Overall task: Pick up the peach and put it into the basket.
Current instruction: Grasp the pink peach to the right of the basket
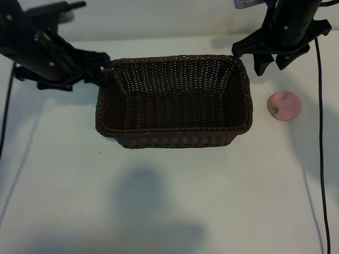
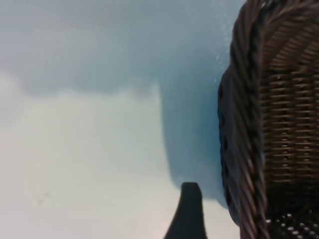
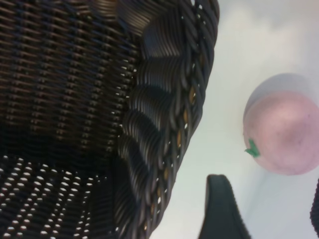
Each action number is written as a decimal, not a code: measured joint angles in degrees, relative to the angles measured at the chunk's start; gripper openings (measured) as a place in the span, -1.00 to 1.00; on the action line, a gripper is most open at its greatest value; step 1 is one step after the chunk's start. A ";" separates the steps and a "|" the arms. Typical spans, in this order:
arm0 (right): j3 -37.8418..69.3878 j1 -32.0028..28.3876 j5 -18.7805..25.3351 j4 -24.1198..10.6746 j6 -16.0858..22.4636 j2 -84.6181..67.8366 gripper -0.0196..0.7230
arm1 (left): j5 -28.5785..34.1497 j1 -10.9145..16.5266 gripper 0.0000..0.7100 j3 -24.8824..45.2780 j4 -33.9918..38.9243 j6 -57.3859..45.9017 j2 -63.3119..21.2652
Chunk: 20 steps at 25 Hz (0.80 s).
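Overhead arrangement at an early stage of the task. The basket (image 1: 174,100) stands in the middle of the white tabletop (image 1: 159,201) and holds nothing. The peach (image 1: 284,105) lies on the tabletop just beside the basket's right end, apart from the rim, its green leaf mark turned toward the basket. The right hand (image 1: 271,63) hangs above the tabletop off the basket's far right corner, near the peach but not touching it; its fingers stand apart and grip nothing, and in the right wrist view one dark fingertip (image 3: 219,209) shows with the peach (image 3: 284,129) lying on the tabletop beyond it, the basket wall (image 3: 164,114) alongside. The left hand (image 1: 98,71) sits at the basket's far left corner, close to the rim; whether it touches the wicker cannot be told. Its fingers are spread and empty, one fingertip (image 2: 188,214) showing in the left wrist view beside the basket's outer wall (image 2: 269,124). Judged from this layout, nothing of the task is done: the peach has yet to be grasped, lifted over the rim and released inside. The right hand appears the better placed for the pick, needing to shift toward the peach and descend around it.
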 joint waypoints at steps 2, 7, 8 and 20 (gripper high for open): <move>0.00 0.00 0.05 0.00 0.00 0.00 0.23 | 0.40 0.00 0.69 0.00 0.51 -0.32 -1.78; 0.00 0.00 0.05 0.00 0.00 0.00 0.23 | 1.64 0.00 0.68 0.00 0.84 -0.54 -4.09; 0.00 0.00 0.05 0.00 0.00 0.00 0.22 | 1.80 0.00 0.68 0.00 0.89 -0.54 -4.27; 0.00 -0.18 -1.52 -4.55 0.66 0.00 0.36 | 2.99 0.00 0.68 0.00 1.30 -0.54 -4.53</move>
